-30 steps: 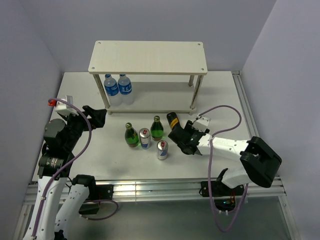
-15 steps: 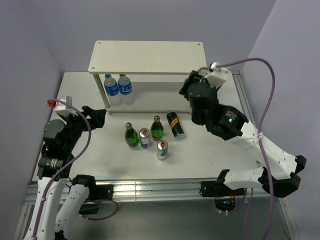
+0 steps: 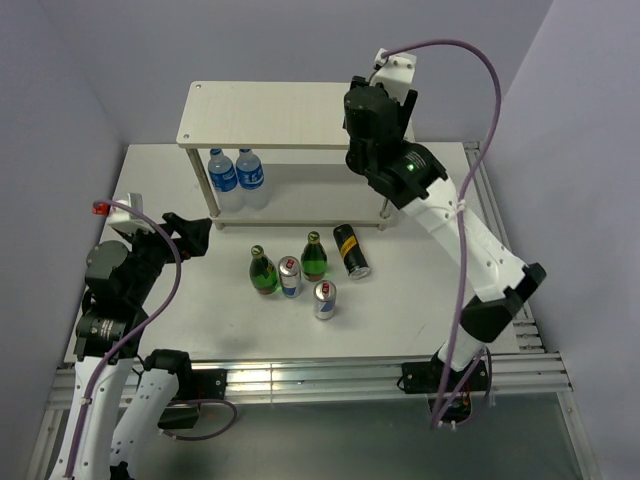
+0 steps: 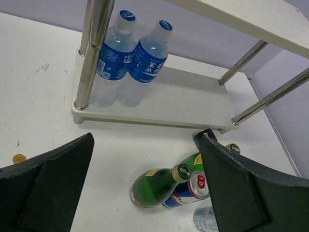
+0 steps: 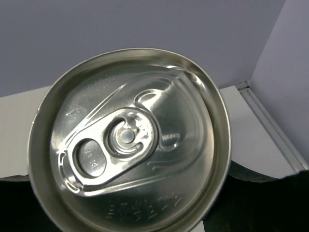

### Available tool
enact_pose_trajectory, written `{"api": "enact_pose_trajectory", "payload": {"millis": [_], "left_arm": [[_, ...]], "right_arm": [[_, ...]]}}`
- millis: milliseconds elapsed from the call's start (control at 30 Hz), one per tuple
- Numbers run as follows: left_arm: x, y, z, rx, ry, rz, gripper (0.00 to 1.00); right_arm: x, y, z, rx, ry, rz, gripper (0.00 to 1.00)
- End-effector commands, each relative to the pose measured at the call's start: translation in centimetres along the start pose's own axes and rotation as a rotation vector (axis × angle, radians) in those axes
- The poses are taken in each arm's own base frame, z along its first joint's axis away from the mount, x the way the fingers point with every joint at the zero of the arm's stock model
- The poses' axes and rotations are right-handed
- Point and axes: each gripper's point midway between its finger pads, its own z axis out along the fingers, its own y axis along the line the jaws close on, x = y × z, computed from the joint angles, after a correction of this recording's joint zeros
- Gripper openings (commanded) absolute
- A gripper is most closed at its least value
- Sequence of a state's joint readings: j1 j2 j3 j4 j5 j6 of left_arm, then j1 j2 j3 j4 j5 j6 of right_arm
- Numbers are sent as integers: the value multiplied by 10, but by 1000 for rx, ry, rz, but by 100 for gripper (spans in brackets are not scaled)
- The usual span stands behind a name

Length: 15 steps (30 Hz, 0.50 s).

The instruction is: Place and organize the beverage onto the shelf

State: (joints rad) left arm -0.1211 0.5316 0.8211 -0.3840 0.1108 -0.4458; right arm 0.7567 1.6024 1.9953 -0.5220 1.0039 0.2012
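Can (image 5: 128,140) is up in the air, its silver lid filling the right wrist view, clenched in the right claw (image 3: 365,135) and held out in front of it, over the right end of the shelf (image 3: 280,115) top board. From above the claw hides the can, so how near the board edge it hangs I can't tell. Let go too high or tilted and I reckon it topples and rolls off onto the bench (image 3: 440,200). Down there: a black can (image 3: 350,250), two green bottles (image 3: 263,272) and two silver cans (image 3: 290,277), standing close together. Left claw (image 4: 147,140) gapes wide, holding nothing, near the shelf's left leg
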Motion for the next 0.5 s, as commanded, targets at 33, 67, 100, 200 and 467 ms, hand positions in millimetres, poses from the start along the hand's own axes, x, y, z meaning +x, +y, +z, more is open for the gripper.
{"api": "enact_pose_trajectory", "payload": {"millis": [33,67,100,200,467], "left_arm": [[-6,-3,-3,17,-27,19,99],[-7,-3,-3,17,-28,21,99],[-7,-3,-3,19,-29,23,99],[-6,-4,-3,21,-27,21,99],[-4,-2,-1,18,-15,20,99]], "right_arm": [[-34,-18,24,43,-57,60,0],[-33,-18,29,50,-56,52,0],[-27,-14,36,54,-49,36,0],[-25,-13,49,67,-43,25,0],[8,-10,80,54,17,42,0]]}}
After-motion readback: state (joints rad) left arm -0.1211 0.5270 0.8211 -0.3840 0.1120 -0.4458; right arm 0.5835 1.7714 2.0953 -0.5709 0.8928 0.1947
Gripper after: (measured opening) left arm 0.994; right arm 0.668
